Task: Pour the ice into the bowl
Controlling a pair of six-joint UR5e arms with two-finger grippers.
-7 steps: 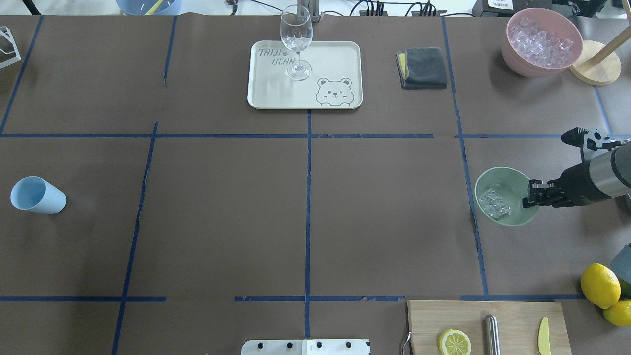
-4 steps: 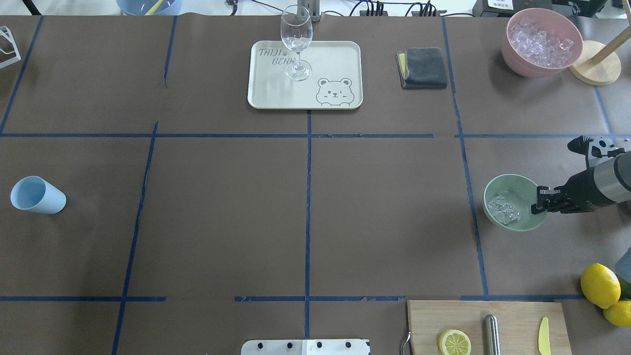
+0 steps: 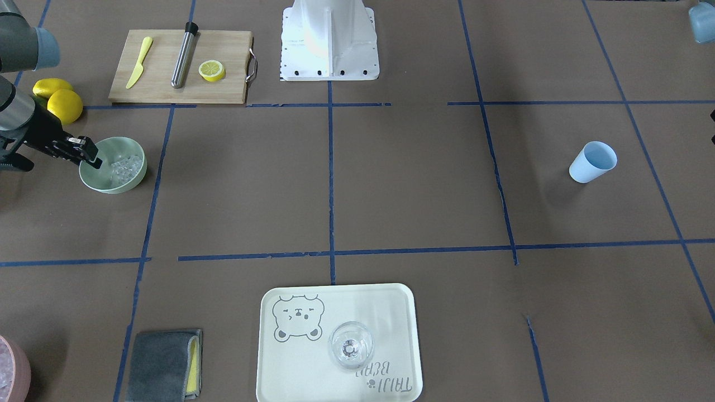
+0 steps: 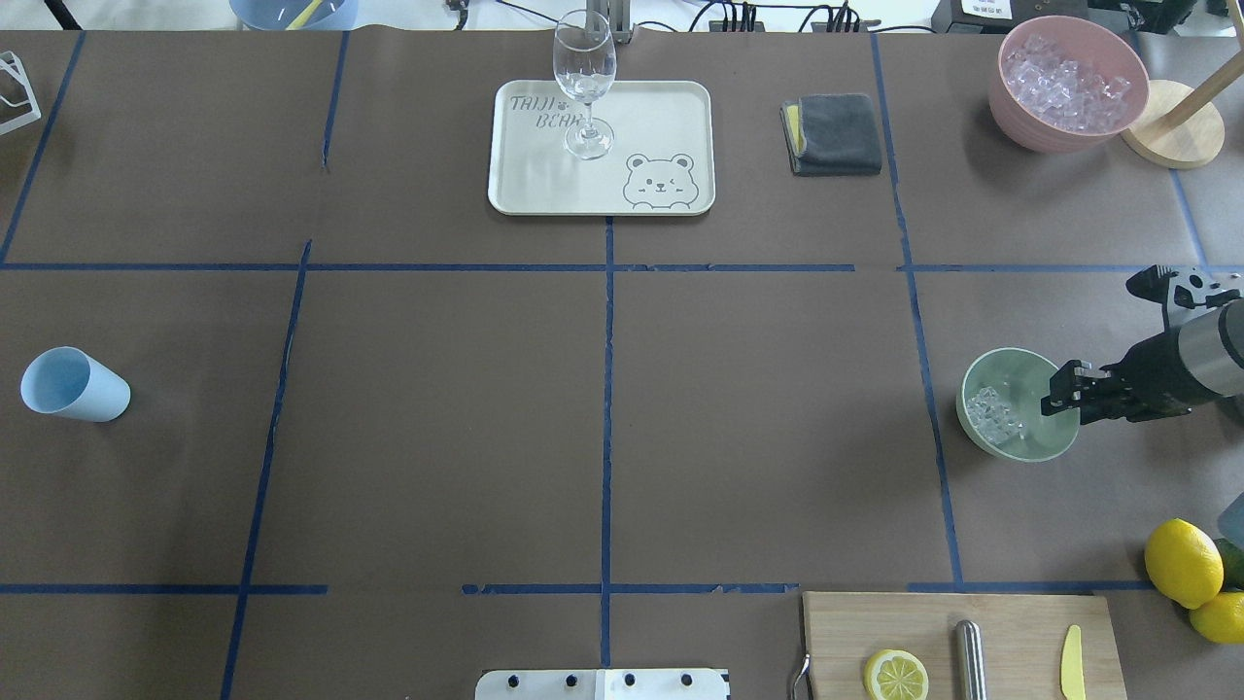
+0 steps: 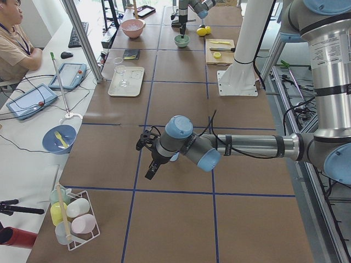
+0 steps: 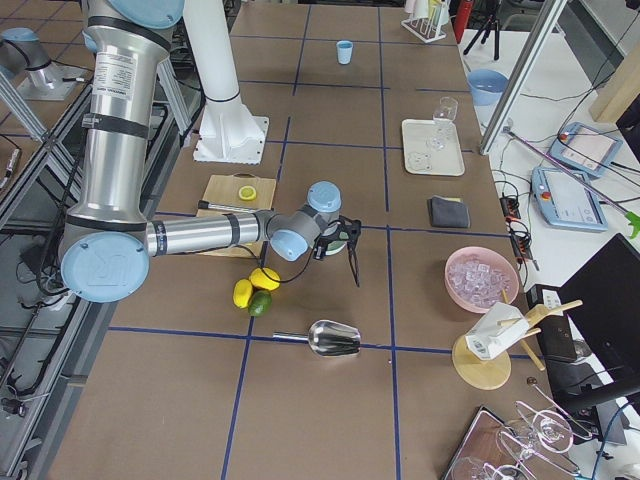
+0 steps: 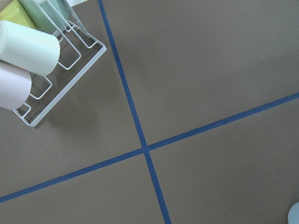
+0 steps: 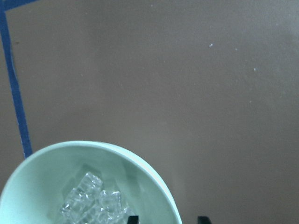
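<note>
- Nearest my base: cutting board (image 4: pixel 1011 622) with a lemon slice (image 4: pixel 895 675), a steel rod (image 4: pixel 969 659) and a yellow knife (image 4: pixel 1070 661). Whole lemons (image 4: pixel 1183 563) sit just off its right corner. That's drink-prep stuff kept out of the pour lane.
- Steel scoop (image 6: pixel 335 338) lies on the table beyond the right edge of the overhead view, well apart from the bowl. Nothing holds it.
- Mid table, my right: the mint-green bowl (image 4: pixel 1025 437) stands upright on the brown paper, just right of a blue tape line.
- The ice (image 4: pixel 991 415) is a small clump of clear cubes inside that bowl, against the wall away from the claw. I judge the pour done.
- Right gripper (image 4: pixel 1061 391) comes in low and nearly straight down at the bowl's right rim. In the wrist view one fingertip (image 8: pixel 132 219) is inside the wall and the other is outside, with gaps showing, so the jaws read as parted and straddling, not pinching. This is probably the let-go after setting the bowl down.
- Mid table, my left: light blue cup (image 4: pixel 73 384) standing upright, untouched.
- Left gripper (image 5: pixel 145 160) hangs over the table near that cup. It shows only in the side view, so I can't tell whether it is open or closed.
- Far row: bear tray (image 4: pixel 544 185) carrying a wine glass (image 4: pixel 585 78), a folded grey cloth (image 4: pixel 836 134), and a pink bowl (image 4: pixel 1030 131) heaped with ice cubes.
</note>
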